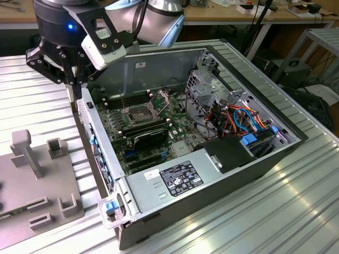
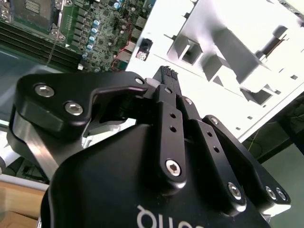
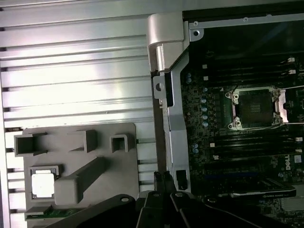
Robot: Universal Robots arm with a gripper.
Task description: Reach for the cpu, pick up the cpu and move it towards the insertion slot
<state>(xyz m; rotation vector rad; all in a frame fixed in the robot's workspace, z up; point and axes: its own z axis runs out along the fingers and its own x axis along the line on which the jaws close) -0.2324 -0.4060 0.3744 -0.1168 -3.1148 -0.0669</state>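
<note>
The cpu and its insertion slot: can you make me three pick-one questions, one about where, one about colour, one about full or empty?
1. The insertion slot is: A empty, B holding a chip, C under a fan.
2. The cpu lies: A in the insertion slot, B in the grey holder, C on the floor.
3. The cpu's colour: A red, B black, C pale silvery.
Answers: 1 A, its dark centre is bare; 2 B, it sits in a square recess there; 3 C, it looks pale and shiny.

The cpu (image 3: 42, 184) lies pocketed in a grey holder (image 3: 102, 147) on the tabletop (image 3: 71, 71); the tool (image 3: 164, 179), empty and closed, hangs over the case wall (image 3: 174, 137) between cpu and insertion slot (image 3: 254, 108).
</note>
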